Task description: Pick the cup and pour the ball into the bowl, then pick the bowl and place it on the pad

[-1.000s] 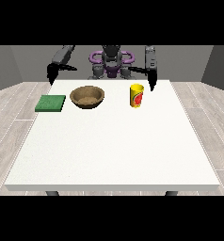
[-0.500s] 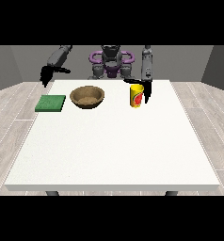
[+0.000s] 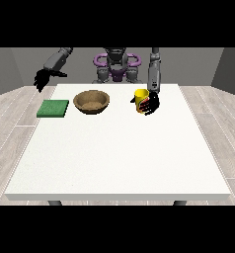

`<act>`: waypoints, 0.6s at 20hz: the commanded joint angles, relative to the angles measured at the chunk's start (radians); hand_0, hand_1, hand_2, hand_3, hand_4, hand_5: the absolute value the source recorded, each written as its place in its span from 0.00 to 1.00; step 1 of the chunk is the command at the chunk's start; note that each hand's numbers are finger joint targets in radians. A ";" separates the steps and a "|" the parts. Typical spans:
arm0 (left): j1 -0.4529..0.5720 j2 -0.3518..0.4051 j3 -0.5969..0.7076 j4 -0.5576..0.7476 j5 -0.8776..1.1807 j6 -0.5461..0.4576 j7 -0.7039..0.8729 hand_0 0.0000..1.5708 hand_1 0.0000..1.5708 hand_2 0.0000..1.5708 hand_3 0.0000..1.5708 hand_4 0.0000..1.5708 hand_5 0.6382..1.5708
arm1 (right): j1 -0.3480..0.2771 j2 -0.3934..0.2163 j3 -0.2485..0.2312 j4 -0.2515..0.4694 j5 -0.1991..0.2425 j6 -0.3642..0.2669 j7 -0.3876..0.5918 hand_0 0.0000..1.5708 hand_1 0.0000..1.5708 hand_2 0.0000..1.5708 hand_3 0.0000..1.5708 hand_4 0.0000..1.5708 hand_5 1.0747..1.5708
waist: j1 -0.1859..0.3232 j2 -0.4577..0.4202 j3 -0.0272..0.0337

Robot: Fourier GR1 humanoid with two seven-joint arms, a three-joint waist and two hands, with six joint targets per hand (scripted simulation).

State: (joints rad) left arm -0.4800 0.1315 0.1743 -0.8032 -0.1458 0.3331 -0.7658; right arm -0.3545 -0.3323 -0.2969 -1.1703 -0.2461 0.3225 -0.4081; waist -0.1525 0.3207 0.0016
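Note:
A yellow cup (image 3: 140,96) with a red label stands upright on the white table (image 3: 119,153), right of centre at the back. The hand at the view's right (image 3: 152,104) is down against the cup's right side and partly overlaps it. A brown bowl (image 3: 92,102) sits left of the cup, and a flat green pad (image 3: 53,108) lies left of the bowl. The hand at the view's left (image 3: 42,79) hangs in the air beyond the table's back left corner, fingers relaxed, holding nothing. No ball shows; the cup's inside is hidden.
The robot's torso (image 3: 116,66) stands behind the table's far edge. The cup, bowl and pad all lie along the back strip of the table. The white tabletop stretches from them to the near edge.
The hand at the view's right has come down from above the cup to its right side. The hand at the view's left has swung outward and lower. The cup has shifted slightly left; bowl and pad have not moved.

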 commanded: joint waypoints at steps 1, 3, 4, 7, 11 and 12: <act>-0.026 -0.031 -0.019 0.059 -0.084 0.169 0.034 0.84 0.84 1.00 1.00 0.54 0.93 | -0.012 -0.038 -0.016 0.026 -0.011 0.028 0.009 0.00 0.00 0.00 0.00 0.00 0.97 | -0.031 -0.005 -0.0014; -0.069 -0.018 0.016 0.100 -0.061 0.172 -0.011 0.85 0.85 1.00 1.00 0.55 0.93 | -0.018 -0.080 -0.031 0.006 -0.041 0.083 0.017 0.00 0.00 0.00 0.00 0.00 0.97 | -0.061 0.026 -0.0020; -0.034 -0.062 0.003 0.109 -0.069 0.205 -0.056 0.85 0.85 1.00 1.00 0.56 0.93 | 0.010 -0.052 -0.026 0.007 -0.015 0.042 -0.012 0.00 0.00 0.00 0.00 0.00 0.97 | -0.043 0.014 -0.0020; -0.054 -0.044 -0.065 0.084 -0.144 0.224 0.076 0.86 0.86 1.00 1.00 0.58 0.94 | 0.021 -0.098 -0.063 0.124 -0.027 0.087 -0.023 0.00 0.00 0.00 0.00 0.00 0.97 | -0.005 -0.078 -0.0009; -0.091 -0.017 -0.183 0.027 -0.282 0.233 0.293 0.87 0.87 1.00 1.00 0.65 0.96 | 0.016 -0.131 -0.082 0.257 -0.007 0.072 0.005 0.00 0.00 0.04 0.00 0.00 0.97 | 0.077 -0.225 0.0014; -0.075 -0.036 -0.210 0.028 -0.315 0.255 0.311 0.87 0.87 1.00 1.00 0.65 0.96 | 0.012 -0.133 -0.094 0.274 -0.016 0.051 0.040 0.00 0.00 0.00 0.00 0.00 0.97 | 0.099 -0.257 0.0008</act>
State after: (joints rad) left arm -0.5519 0.1028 0.0518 -0.7604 -0.3565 0.5580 -0.5819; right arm -0.3493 -0.4428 -0.3687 -0.9841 -0.2647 0.3859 -0.3990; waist -0.1096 0.1708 0.0027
